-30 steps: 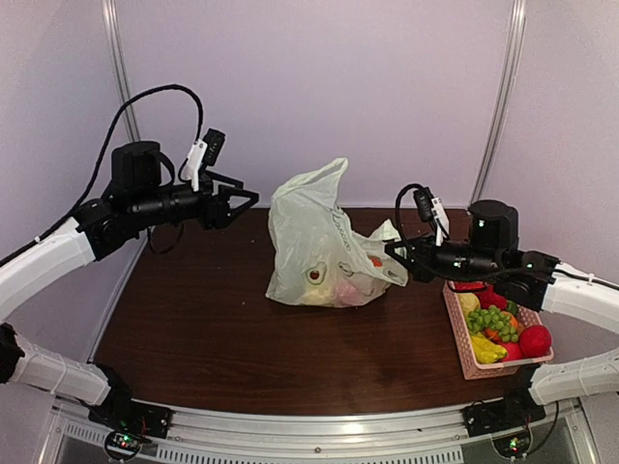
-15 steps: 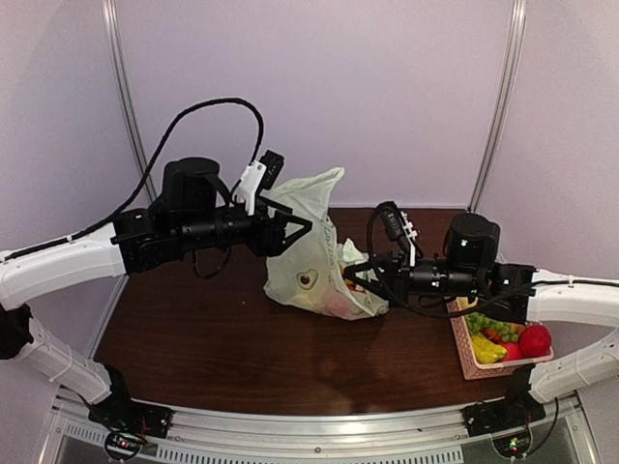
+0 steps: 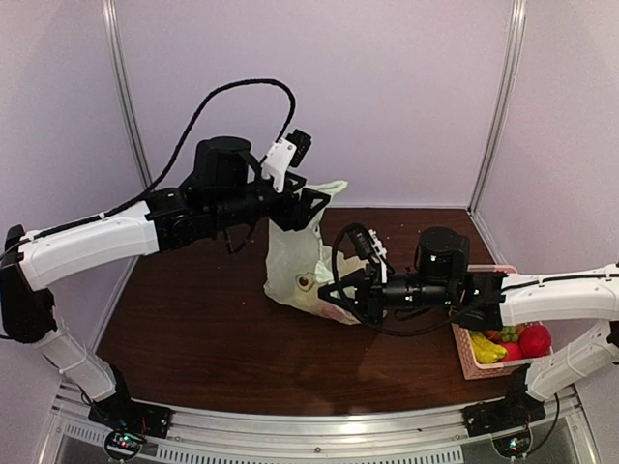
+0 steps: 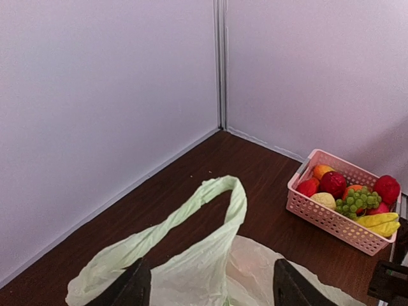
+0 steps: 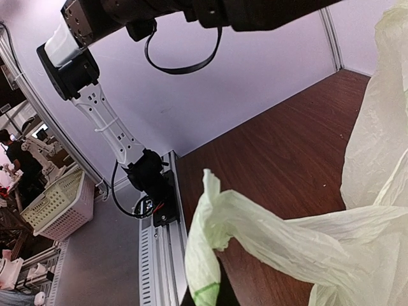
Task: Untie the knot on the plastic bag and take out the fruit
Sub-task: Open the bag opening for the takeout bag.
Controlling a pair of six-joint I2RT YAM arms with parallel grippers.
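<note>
The pale green plastic bag [image 3: 293, 253] stands at mid table. One handle loop [image 4: 224, 199] rises free between the wide-open fingers [image 4: 131, 288] of my left gripper [image 3: 314, 205], which hovers over the bag's top. My right gripper [image 3: 340, 295] is shut on the other handle strip [image 5: 287, 234], stretched out low to the bag's front right. No knot shows; the two handles are apart. Fruit [image 3: 332, 307] shows only faintly through the bag's lower part.
A pink slatted basket [image 4: 319, 217] with red fruits, green grapes and yellow fruit stands on the right of the table, partly behind my right arm in the top view [image 3: 468, 360]. Lilac walls close the back and sides. The metal rail [image 5: 159, 255] runs along the near edge.
My left arm swung right and now has its open jaws over the bag's top. My right gripper moved left and toward the near edge, pulling the handle strip with it.
</note>
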